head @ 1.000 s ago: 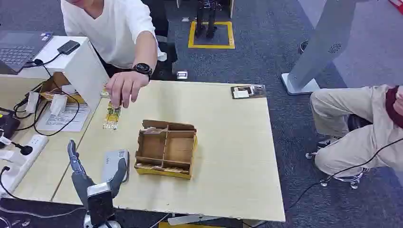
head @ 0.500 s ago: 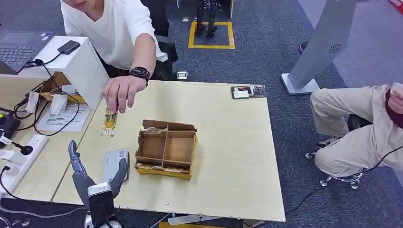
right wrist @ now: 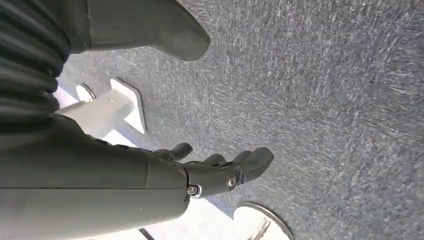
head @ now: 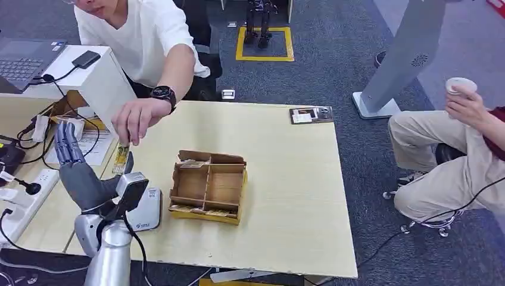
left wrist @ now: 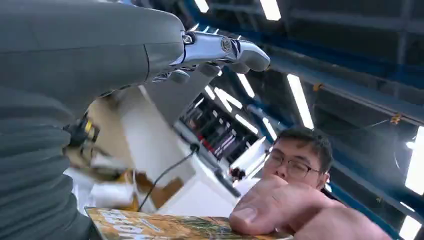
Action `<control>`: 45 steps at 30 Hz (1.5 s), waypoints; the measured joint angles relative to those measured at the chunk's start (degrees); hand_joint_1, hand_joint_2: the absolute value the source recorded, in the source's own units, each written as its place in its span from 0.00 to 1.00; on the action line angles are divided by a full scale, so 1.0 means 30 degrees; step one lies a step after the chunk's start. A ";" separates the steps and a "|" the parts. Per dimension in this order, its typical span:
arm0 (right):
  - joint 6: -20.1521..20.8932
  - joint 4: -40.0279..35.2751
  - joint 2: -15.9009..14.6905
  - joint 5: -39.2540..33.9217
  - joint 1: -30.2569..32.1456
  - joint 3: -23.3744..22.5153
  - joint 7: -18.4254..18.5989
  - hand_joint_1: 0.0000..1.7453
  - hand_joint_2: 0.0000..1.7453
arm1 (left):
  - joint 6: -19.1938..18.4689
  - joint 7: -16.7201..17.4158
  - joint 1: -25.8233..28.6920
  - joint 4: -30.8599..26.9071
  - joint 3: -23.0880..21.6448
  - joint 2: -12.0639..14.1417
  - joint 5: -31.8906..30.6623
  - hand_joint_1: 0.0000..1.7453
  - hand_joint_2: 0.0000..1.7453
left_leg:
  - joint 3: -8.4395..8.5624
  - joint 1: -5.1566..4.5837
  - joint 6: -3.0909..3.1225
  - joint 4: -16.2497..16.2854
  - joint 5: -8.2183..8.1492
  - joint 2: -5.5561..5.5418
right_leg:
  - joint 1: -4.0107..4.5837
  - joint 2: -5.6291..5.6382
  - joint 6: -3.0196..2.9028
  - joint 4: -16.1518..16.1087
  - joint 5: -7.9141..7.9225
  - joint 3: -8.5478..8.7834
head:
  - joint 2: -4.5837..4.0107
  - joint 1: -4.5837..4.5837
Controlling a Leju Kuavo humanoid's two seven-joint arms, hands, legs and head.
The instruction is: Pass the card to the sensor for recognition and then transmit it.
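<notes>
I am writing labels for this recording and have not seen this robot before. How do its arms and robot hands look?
The left arm is a silver metal tube with a thin black cable running along it. A grey box sits at its wrist. The left robot hand has a grey palm, darker grey segmented fingers and silver metal at the finger bases. The right robot hand has a grey ribbed cover, a thick grey thumb and dark fingers.

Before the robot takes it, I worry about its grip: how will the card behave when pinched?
The card looks thin and flat, so probably light and somewhat bendy. The person's hand holds it upright by one end without visible sag, suggesting fair stiffness. Its printed face may be slick; the open left hand could let it slip.
</notes>
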 joint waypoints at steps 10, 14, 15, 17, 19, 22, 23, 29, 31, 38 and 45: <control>0.0000 -0.0292 -0.0175 0.0270 -0.0057 0.0014 0.0241 0.00 1.00 | 0.0000 -0.1255 -0.0929 0.0518 0.2488 -0.0920 -0.0394 0.00 1.00 | -0.0004 0.0001 0.0000 -0.0001 -0.0002 0.0002 | 0.0002 0.0000 0.0000 0.0000 -0.0001 -0.0009 | -0.0001 -0.0007; 0.0000 -0.0357 -0.0233 0.0394 -0.0057 0.0014 0.0321 0.00 1.00 | 0.0000 -0.1714 -0.0962 0.0736 0.2931 -0.1218 -0.0002 0.88 1.00 | -0.0005 0.0001 0.0000 0.0000 -0.0001 0.0003 | 0.0002 0.0001 0.0000 0.0000 -0.0001 -0.0009 | -0.0001 0.0000; 0.0000 -0.0372 -0.0248 0.0496 -0.0058 0.0014 0.0313 0.00 1.00 | 0.0000 -0.1779 -0.0959 0.0780 0.2975 -0.1225 0.0050 1.00 1.00 | -0.0005 0.0001 0.0000 0.0000 -0.0001 0.0003 | 0.0002 0.0001 0.0000 0.0000 -0.0001 -0.0009 | 0.0007 -0.0007; 0.0000 -0.0394 -0.0262 0.0569 -0.0060 0.0014 0.0313 0.00 1.00 | 0.0000 -0.1823 -0.0947 0.0780 0.3019 -0.1239 0.0087 1.00 1.00 | -0.0005 0.0001 0.0000 0.0000 -0.0001 0.0002 | 0.0002 0.0000 0.0000 0.0000 -0.0001 -0.0009 | 0.0007 -0.0007; 0.0000 -0.0416 -0.0270 0.0700 -0.0061 0.0014 0.0299 0.00 1.00 | 0.0000 -0.1830 -0.0941 0.0780 0.3034 -0.1247 0.0058 1.00 1.00 | -0.0007 0.0002 0.0000 0.0000 -0.0001 0.0001 | 0.0003 -0.0001 0.0000 0.0000 -0.0001 -0.0009 | -0.0001 0.0000; 0.0000 -0.0445 -0.0284 0.0824 -0.0065 0.0014 0.0299 0.00 1.00 | 0.0000 -0.1844 -0.0937 0.0773 0.3034 -0.1254 -0.0125 1.00 1.00 | -0.0008 0.0001 0.0000 -0.0001 -0.0002 0.0001 | 0.0002 0.0000 0.0000 0.0000 -0.0001 -0.0009 | 0.0000 0.0000; 0.0000 -0.0452 -0.0284 0.0838 -0.0066 0.0014 0.0299 0.00 1.00 | 0.0000 -0.1852 -0.0936 0.0773 0.3034 -0.1254 -0.0139 1.00 1.00 | -0.0008 0.0002 0.0000 -0.0001 -0.0002 0.0001 | 0.0003 0.0000 0.0000 0.0000 -0.0001 -0.0010 | -0.0001 0.0000; 0.0000 -0.0452 -0.0291 0.0947 -0.0077 0.0014 0.0291 0.00 1.00 | 0.0022 -0.1852 -0.0928 0.0773 0.3041 -0.1268 -0.0095 1.00 1.00 | -0.0009 0.0001 0.0001 -0.0001 -0.0001 -0.0008 | 0.0002 -0.0014 0.0000 0.0000 -0.0001 -0.0006 | -0.0001 -0.0001; 0.0000 -0.0452 -0.0291 0.0962 -0.0091 0.0014 0.0270 0.00 1.00 | 0.0022 -0.1852 -0.0926 0.0765 0.3048 -0.1261 -0.0030 1.00 1.00 | -0.0009 0.0001 0.0002 0.0000 0.0000 -0.0018 | 0.0002 -0.0028 0.0000 0.0000 -0.0001 0.0000 | 0.0000 0.0000; 0.0000 -0.0452 -0.0291 0.1013 -0.0099 0.0014 0.0321 0.00 1.00 | 0.0022 -0.1852 -0.0918 0.0736 0.3048 -0.1269 0.0203 1.00 1.00 | -0.0007 0.0001 0.0001 0.0000 0.0002 -0.0013 | 0.0002 -0.0022 0.0002 0.0000 0.0002 0.0002 | -0.0001 0.0000; 0.0000 -0.0467 -0.0291 0.1100 -0.0098 0.0014 0.0328 0.00 1.00 | 0.0022 -0.1866 -0.0909 0.0685 0.3055 -0.1269 0.0342 1.00 1.00 | -0.0010 0.0001 0.0001 -0.0001 0.0000 -0.0014 | 0.0002 -0.0022 0.0001 0.0000 0.0000 -0.0001 | 0.0000 0.0000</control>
